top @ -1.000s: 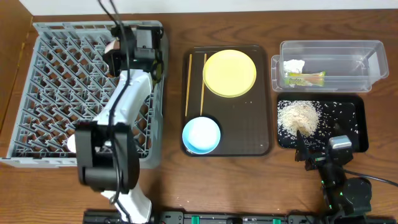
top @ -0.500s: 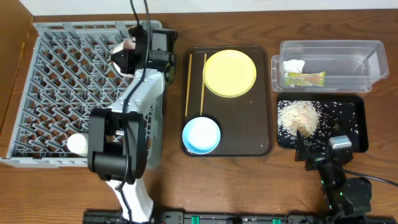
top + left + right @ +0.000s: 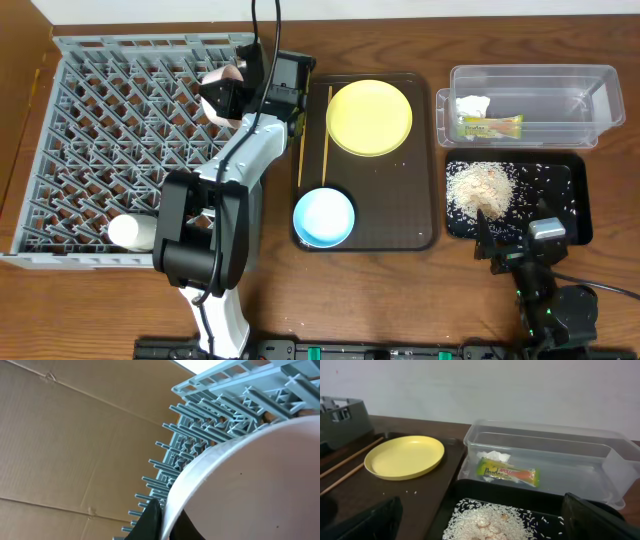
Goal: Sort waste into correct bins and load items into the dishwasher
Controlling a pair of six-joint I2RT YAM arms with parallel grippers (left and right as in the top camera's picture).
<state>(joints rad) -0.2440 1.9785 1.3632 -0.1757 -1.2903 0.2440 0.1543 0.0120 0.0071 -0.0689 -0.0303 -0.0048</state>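
Note:
My left gripper (image 3: 240, 85) is shut on the rim of the white bowl (image 3: 218, 97) and holds it tilted over the back right corner of the grey dish rack (image 3: 100, 130). In the left wrist view the bowl (image 3: 250, 485) fills the lower right of the frame in front of the rack's pegs (image 3: 200, 425). The yellow plate (image 3: 370, 117), the light blue bowl (image 3: 324, 217) and the two chopsticks (image 3: 303, 135) lie on the brown tray (image 3: 400, 225). The wrapper (image 3: 490, 126) and tissue (image 3: 472, 105) lie in the clear tub (image 3: 600, 80). The rice heap (image 3: 480, 188) lies on the black tray (image 3: 570, 190). My right gripper (image 3: 510, 245) is open at that tray's front.
A white round thing (image 3: 130, 232) shows at the rack's front edge beside the left arm's elbow; I cannot tell what it is. Loose rice grains lie scattered over the black tray. In the right wrist view the plate (image 3: 405, 456) is left of the tub (image 3: 545, 440).
My left gripper has carried the white bowl to the right along the rack's back edge, to its right corner. The right arm has not moved.

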